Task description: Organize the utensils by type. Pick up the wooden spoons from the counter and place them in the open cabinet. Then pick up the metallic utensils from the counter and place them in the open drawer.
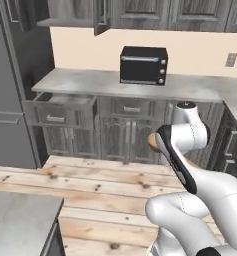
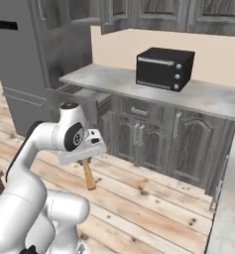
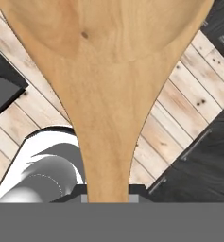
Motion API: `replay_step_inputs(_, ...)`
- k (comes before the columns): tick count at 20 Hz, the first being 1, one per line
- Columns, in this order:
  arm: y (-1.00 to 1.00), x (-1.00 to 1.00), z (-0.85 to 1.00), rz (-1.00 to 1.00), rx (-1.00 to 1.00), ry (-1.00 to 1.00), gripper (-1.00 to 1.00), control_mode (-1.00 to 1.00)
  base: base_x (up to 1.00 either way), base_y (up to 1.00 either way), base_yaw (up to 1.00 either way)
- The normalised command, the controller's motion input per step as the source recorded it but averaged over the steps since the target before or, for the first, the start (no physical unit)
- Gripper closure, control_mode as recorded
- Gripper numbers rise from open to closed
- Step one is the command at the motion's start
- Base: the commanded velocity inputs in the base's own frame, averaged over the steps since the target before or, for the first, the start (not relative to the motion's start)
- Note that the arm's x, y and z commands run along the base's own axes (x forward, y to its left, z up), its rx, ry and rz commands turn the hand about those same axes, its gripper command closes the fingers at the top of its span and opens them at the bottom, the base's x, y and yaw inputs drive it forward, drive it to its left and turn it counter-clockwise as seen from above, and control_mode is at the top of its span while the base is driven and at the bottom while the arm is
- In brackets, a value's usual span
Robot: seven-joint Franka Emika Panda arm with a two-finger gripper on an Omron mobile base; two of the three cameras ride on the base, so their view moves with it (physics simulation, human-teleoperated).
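End effector (image 2: 85, 159) clamped on wooden spoon (image 3: 108, 94) at the handle, held over the plank floor, well apart from table (image 1: 90, 82) and open drawer (image 1: 65, 107). Spoon looks light, stiff; handle grip suits it.

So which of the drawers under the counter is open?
The leftmost drawer, beside the fridge: it is pulled out from the cabinet row, while the drawer under the toaster oven sits flush.
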Motion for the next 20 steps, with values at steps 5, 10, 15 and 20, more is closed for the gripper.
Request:
replay_step_inputs(5,0.0,0.0,0.0,0.0,0.0,0.0,1.0,1.0,0.91,0.0,0.28)
replay_step_inputs(10,0.0,0.0,0.0,0.0,0.0,0.0,1.0,1.0,0.83,0.0,0.32)
replay_step_inputs(15,0.0,0.0,0.0,0.0,0.0,0.0,1.0,1.0,0.85,0.0,0.39)
replay_step_inputs(20,0.0,0.0,0.0,0.0,0.0,0.0,1.0,1.0,0.83,0.0,0.55)
